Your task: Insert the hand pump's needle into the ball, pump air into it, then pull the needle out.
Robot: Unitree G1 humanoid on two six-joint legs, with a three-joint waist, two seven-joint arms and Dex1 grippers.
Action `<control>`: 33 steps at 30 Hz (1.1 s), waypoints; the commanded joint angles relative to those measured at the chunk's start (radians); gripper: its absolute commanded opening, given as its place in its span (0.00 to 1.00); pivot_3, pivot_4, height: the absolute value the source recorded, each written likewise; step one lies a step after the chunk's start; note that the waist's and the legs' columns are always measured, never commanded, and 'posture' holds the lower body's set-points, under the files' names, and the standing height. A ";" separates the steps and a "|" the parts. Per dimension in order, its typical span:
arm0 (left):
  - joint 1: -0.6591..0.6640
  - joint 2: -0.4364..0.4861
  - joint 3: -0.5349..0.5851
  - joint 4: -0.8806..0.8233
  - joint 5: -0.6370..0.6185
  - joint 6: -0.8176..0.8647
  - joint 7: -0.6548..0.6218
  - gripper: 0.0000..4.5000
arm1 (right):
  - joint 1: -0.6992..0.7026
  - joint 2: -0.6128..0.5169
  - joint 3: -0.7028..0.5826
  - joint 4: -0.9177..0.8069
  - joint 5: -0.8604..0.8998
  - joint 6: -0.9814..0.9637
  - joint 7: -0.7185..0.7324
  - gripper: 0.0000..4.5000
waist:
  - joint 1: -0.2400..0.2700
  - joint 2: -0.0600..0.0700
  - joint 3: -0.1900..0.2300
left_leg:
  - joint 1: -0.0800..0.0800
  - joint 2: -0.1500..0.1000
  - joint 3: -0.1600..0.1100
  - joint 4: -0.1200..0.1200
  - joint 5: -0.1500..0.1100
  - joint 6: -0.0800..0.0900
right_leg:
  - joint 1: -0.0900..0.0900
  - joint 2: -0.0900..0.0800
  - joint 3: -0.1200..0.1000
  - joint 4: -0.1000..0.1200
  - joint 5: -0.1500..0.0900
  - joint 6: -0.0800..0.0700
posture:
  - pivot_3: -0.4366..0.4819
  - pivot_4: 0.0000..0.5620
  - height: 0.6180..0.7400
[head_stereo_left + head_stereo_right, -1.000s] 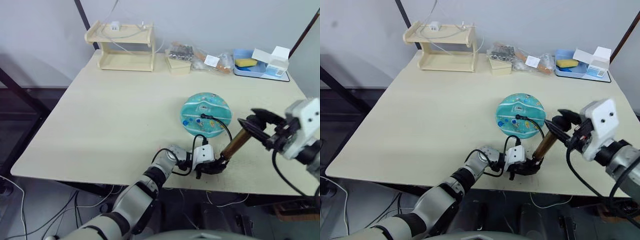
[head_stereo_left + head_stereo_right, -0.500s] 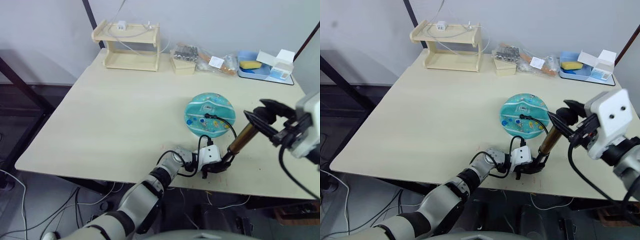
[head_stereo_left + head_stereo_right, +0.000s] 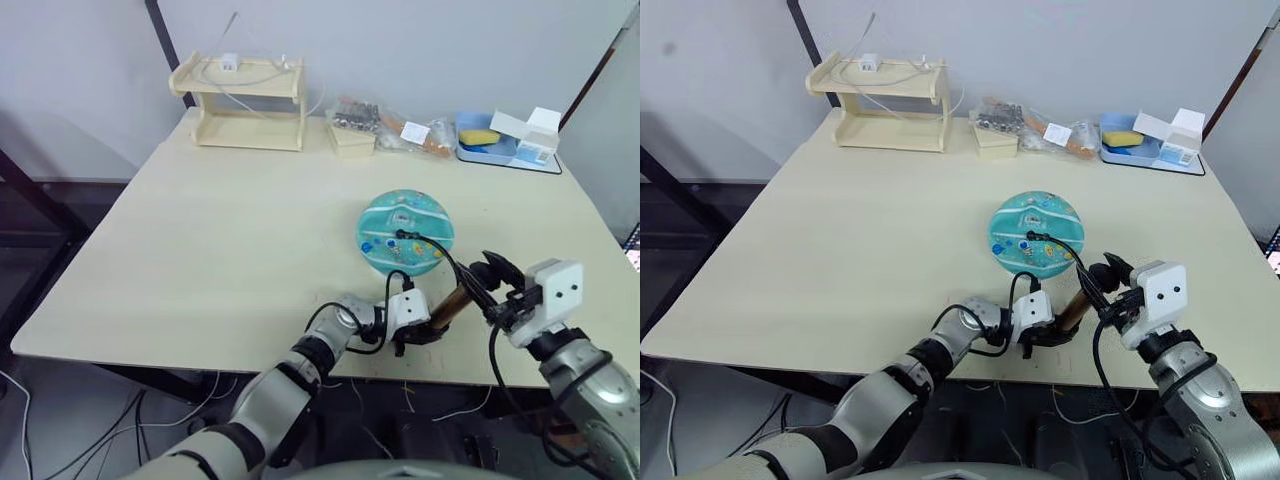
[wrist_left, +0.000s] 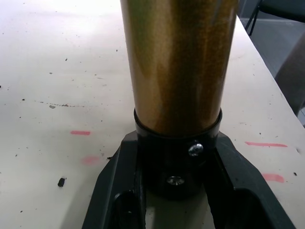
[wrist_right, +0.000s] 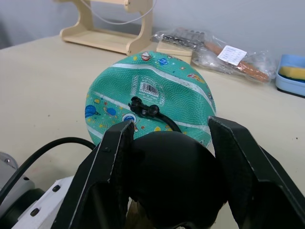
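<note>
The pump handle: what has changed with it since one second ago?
The right pincer pushed the handle down, so less of the hand pump's amber cylinder shows. The left pincer stays clamped on the pump's base, and the needle fitting remains in the ball.

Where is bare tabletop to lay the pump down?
The wide stretch of table between the wooden shelf and the ball is bare. The back right edge is crowded: bagged items, blue tray.

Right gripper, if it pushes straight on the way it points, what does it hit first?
Probably the ball: past the pump handle held in the right gripper, it lies dead ahead, with the hose fitting on top. Depth is uncertain.
</note>
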 commanded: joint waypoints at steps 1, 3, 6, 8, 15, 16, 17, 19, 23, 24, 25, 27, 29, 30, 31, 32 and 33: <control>0.018 0.015 -0.013 0.041 0.037 0.041 0.019 0.24 | 0.021 0.017 0.056 0.047 0.054 0.094 0.063 0.43 | 0.001 0.000 0.000 | 0.000 0.001 0.000 0.000 0.000 -0.001 | 0.000 0.000 -0.001 0.000 0.000 0.000 | 0.48 0.27 1.00; 0.017 0.014 -0.012 0.041 0.037 0.041 0.020 0.24 | 0.007 0.008 0.030 0.012 0.067 0.114 0.058 0.43 | 0.001 0.000 0.000 | 0.000 0.001 0.000 0.000 -0.001 -0.001 | 0.000 -0.001 -0.002 0.000 0.000 0.000 | 0.48 0.27 1.00; 0.014 0.014 -0.009 0.043 0.037 0.041 0.022 0.24 | -0.036 -0.036 -0.057 -0.085 0.116 0.168 0.039 0.43 | 0.002 0.001 0.002 | 0.000 0.001 0.002 0.000 -0.001 -0.001 | 0.000 -0.003 -0.002 -0.001 0.000 0.000 | 0.48 0.27 1.00; 0.014 0.016 -0.008 0.046 0.038 0.041 0.022 0.24 | -0.083 -0.081 -0.147 -0.160 0.204 0.224 0.014 0.43 | 0.003 0.009 0.008 | -0.002 0.000 0.005 0.000 -0.001 -0.001 | -0.002 -0.008 -0.005 -0.001 0.000 0.000 | 0.48 0.27 1.00; 0.019 0.018 -0.013 0.047 0.039 0.042 0.016 0.24 | -0.247 -0.351 -0.464 -0.266 0.658 0.351 -0.118 0.43 | 0.007 0.018 0.023 | -0.013 -0.008 0.011 0.001 0.002 0.004 | -0.014 -0.010 -0.010 -0.001 0.005 0.008 | 0.48 0.27 1.00; 0.020 0.017 -0.013 0.046 0.038 0.043 0.014 0.24 | -0.259 -0.379 -0.493 -0.265 0.698 0.360 -0.132 0.43 | 0.007 0.019 0.024 | -0.017 -0.008 0.009 0.002 0.003 0.004 | -0.016 -0.009 -0.012 0.000 0.007 0.011 | 0.48 0.27 1.00; 0.020 0.016 -0.012 0.046 0.038 0.043 0.013 0.24 | -0.265 -0.406 -0.513 -0.262 0.738 0.366 -0.149 0.43 | 0.006 0.019 0.025 | -0.020 -0.010 0.008 0.005 0.003 0.004 | -0.017 -0.010 -0.014 0.000 0.008 0.012 | 0.48 0.27 1.00; 0.020 0.016 -0.012 0.045 0.037 0.044 0.012 0.24 | -0.244 -0.418 -0.515 -0.260 0.745 0.375 -0.151 0.43 | 0.007 0.015 0.027 | -0.020 -0.011 0.008 0.006 0.003 0.004 | -0.017 -0.011 -0.014 0.000 0.008 0.012 | 0.48 0.27 1.00; 0.020 0.014 -0.013 0.044 0.037 0.046 0.012 0.24 | -0.166 -0.325 -0.363 -0.232 0.604 0.358 -0.111 0.43 | 0.005 0.010 0.027 | -0.020 -0.009 0.007 0.007 0.002 0.004 | -0.016 -0.010 -0.015 0.000 0.006 0.009 | 0.48 0.27 1.00; 0.022 0.014 -0.014 0.044 0.037 0.047 0.012 0.24 | -0.129 -0.301 -0.283 -0.205 0.514 0.344 -0.078 0.43 | 0.004 0.009 0.025 | -0.020 -0.009 0.007 0.007 0.002 0.004 | -0.016 -0.010 -0.015 0.000 0.006 0.009 | 0.48 0.27 1.00; 0.023 0.014 -0.014 0.043 0.037 0.047 0.012 0.24 | -0.103 -0.287 -0.229 -0.187 0.447 0.331 -0.052 0.43 | 0.004 0.006 0.022 | -0.019 -0.009 0.007 0.007 0.002 0.004 | -0.016 -0.010 -0.014 0.000 0.006 0.009 | 0.48 0.27 1.00; 0.026 0.013 -0.016 0.043 0.039 0.047 0.012 0.24 | -0.063 -0.231 -0.120 -0.124 0.333 0.279 -0.001 0.43 | 0.003 0.002 0.016 | -0.018 -0.008 0.006 0.007 0.002 0.004 | -0.015 -0.009 -0.016 0.000 0.005 0.008 | 0.48 0.27 1.00; 0.031 0.011 -0.019 0.036 0.041 0.047 0.011 0.24 | -0.030 -0.172 0.039 0.006 0.185 0.210 0.060 0.43 | 0.002 0.002 0.015 | -0.017 -0.007 0.006 0.007 0.002 0.004 | -0.015 -0.008 -0.016 0.000 0.005 0.008 | 0.48 0.27 1.00; 0.033 0.012 -0.019 0.032 0.041 0.048 0.010 0.24 | -0.025 -0.146 0.106 0.071 0.119 0.181 0.083 0.43 | 0.001 -0.003 0.009 | -0.017 -0.007 0.006 0.007 0.002 0.004 | -0.015 -0.009 -0.016 0.000 0.005 0.008 | 0.48 0.27 1.00; 0.035 0.013 -0.018 0.029 0.040 0.049 0.008 0.24 | -0.024 -0.120 0.156 0.130 0.067 0.153 0.105 0.43 | 0.000 -0.004 0.005 | -0.016 -0.006 0.005 0.006 0.002 0.004 | -0.015 -0.008 -0.016 0.000 0.005 0.008 | 0.48 0.27 1.00; 0.036 0.014 -0.018 0.026 0.039 0.051 0.007 0.24 | -0.025 -0.097 0.181 0.167 0.030 0.131 0.123 0.43 | 0.000 -0.007 0.000 | -0.015 -0.004 0.005 0.005 0.002 0.004 | -0.015 -0.007 -0.017 0.000 0.005 0.008 | 0.48 0.27 1.00; 0.036 0.017 -0.017 0.022 0.039 0.052 0.005 0.24 | -0.025 -0.073 0.198 0.199 0.002 0.111 0.137 0.43 | 0.000 -0.009 -0.002 | -0.014 -0.002 0.005 0.004 0.001 0.003 | -0.014 -0.006 -0.017 0.000 0.005 0.007 | 0.48 0.27 1.00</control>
